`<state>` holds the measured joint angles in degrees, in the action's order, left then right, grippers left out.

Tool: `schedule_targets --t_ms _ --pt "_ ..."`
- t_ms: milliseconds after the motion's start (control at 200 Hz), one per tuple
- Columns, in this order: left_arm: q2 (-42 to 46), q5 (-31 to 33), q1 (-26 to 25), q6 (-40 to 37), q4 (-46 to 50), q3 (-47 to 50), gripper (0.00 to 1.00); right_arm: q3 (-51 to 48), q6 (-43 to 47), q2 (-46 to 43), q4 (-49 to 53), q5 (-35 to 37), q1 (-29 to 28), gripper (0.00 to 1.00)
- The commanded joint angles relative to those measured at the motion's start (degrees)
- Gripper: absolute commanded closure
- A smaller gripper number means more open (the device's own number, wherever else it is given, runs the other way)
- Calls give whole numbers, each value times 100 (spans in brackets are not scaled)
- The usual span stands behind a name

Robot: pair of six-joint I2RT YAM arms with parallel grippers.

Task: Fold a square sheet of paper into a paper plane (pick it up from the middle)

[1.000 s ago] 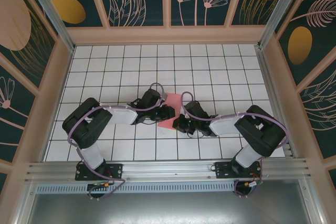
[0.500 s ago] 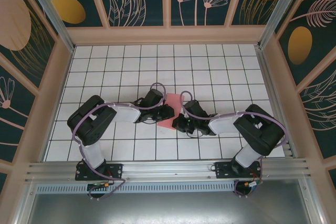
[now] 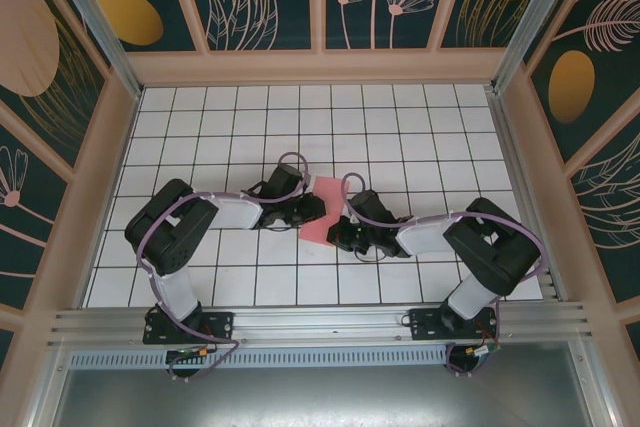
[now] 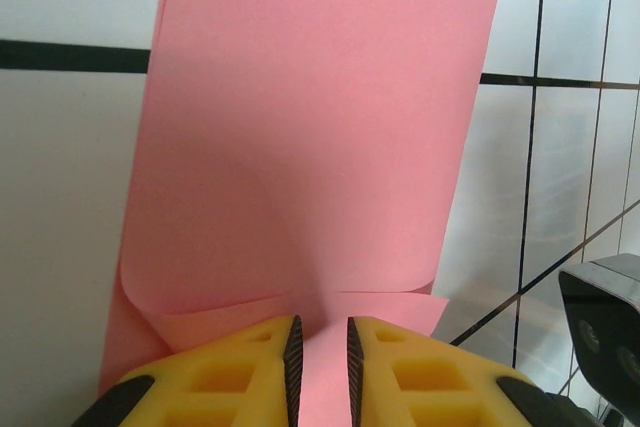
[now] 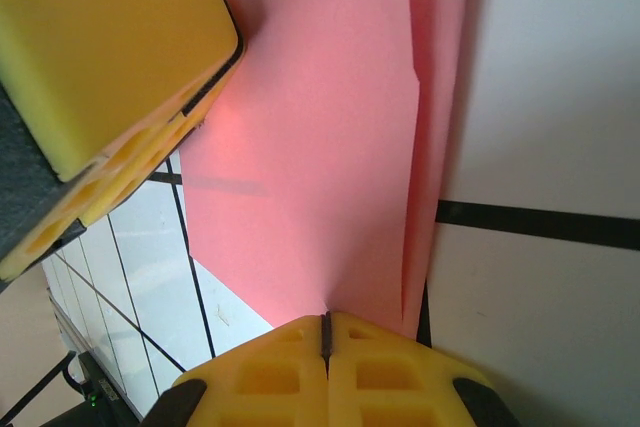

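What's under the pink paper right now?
The square sheet of paper lies folded on the white grid table; its own lower layer peeks out along one edge. Whatever sits beneath its middle is covered.

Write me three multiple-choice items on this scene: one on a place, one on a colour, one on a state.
1. Where is the pink paper?
A. Between the left hand and the right hand, near the middle of the table
B. In the far left corner
C. On the near metal rail

2. What colour are the hands' fingers?
A. Blue
B. Green
C. Yellow

3. How do the right hand's fingers stand?
A. Wide apart
B. Pressed together
C. Around a cup

Answers:
1 A: the top view shows the sheet between the two hands.
2 C: both wrist views show yellow fingers.
3 B: the right wrist view shows just a thin seam between them, at the paper's edge.
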<state>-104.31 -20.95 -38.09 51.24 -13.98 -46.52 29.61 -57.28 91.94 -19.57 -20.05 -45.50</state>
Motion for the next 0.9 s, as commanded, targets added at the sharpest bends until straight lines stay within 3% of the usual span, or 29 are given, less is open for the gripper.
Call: schedule_targets --t_ms 0,656,781,891 --pt "-113 675 305 -317 452 -14 77 -253 177 251 964 168 41 100" --pt "229 909 618 -659 1073 -432 76 -162 401 254 983 11 85 100" --pt "787 770 621 -612 1040 -362 74 -63 462 256 1055 28 89 100" --pt "1193 266 605 -450 456 -32 74 18 500 267 1102 44 93 100"
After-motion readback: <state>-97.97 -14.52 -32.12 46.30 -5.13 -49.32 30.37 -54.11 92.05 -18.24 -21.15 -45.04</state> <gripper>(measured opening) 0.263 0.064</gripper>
